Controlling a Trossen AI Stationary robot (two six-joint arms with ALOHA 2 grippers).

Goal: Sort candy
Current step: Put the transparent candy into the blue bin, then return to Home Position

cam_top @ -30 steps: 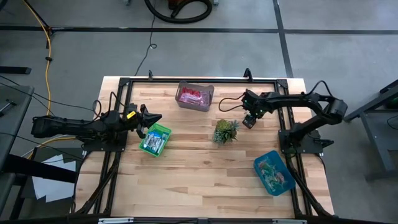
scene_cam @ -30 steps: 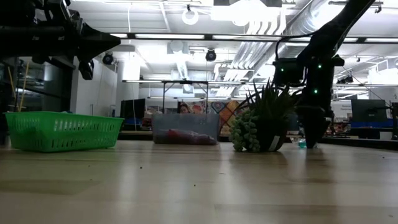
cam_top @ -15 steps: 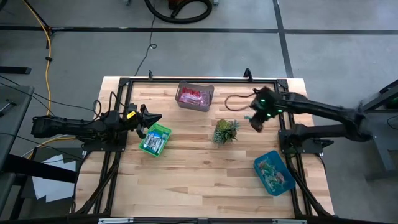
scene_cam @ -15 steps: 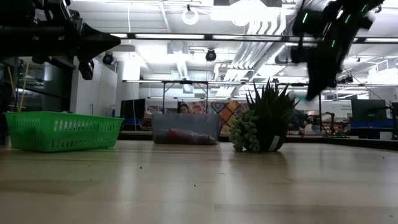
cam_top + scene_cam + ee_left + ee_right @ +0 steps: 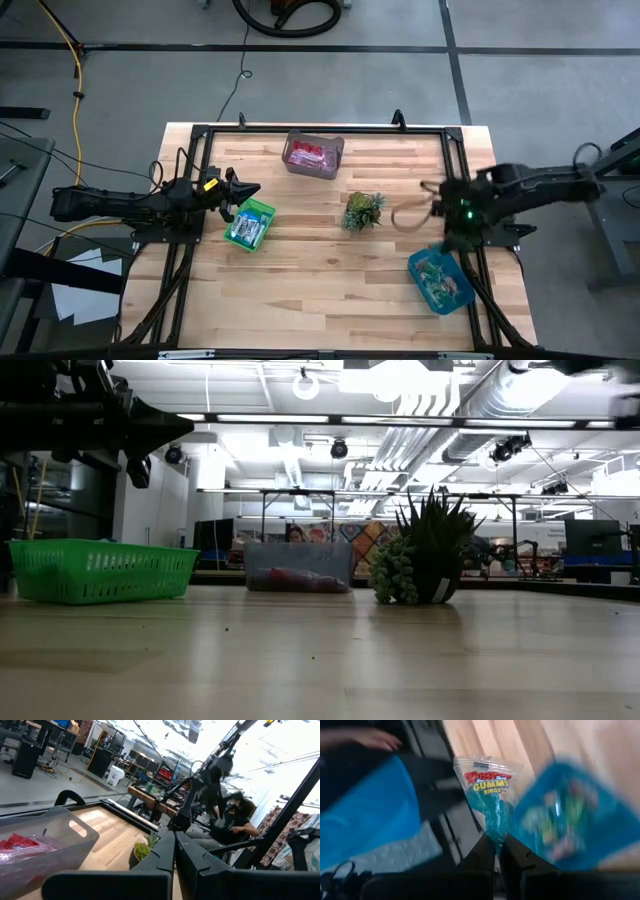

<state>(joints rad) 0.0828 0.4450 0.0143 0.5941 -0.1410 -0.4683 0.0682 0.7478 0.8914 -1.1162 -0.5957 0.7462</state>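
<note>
My right gripper (image 5: 495,851) is shut on a candy: a clear packet of blue gummy rings (image 5: 489,795). In the high view it hovers at the far edge of the blue bin (image 5: 440,280), which holds mixed candy. My left gripper (image 5: 175,851) is shut and holds nothing. It hangs still above the far left corner of the green basket (image 5: 249,223), which holds blue-and-white candy. A grey bin (image 5: 314,154) at the back holds red candy. My right gripper pinches the packet's narrow end (image 5: 495,836) between its two fingers. The rest of the packet sticks out past the fingertips, printed face toward the wrist camera. It is lifted clear of the table, next to the blue bin (image 5: 570,815).
A small potted plant (image 5: 363,211) stands mid-table between the bins. Black frame rails (image 5: 458,165) run along the table's sides and back. A person (image 5: 240,817) sits beyond the table's right side, seen in the left wrist view.
My right gripper has risen from the table just right of the plant. It has swung fast toward the near right edge and now stands by the blue bin with the packet. My left arm has kept still.
</note>
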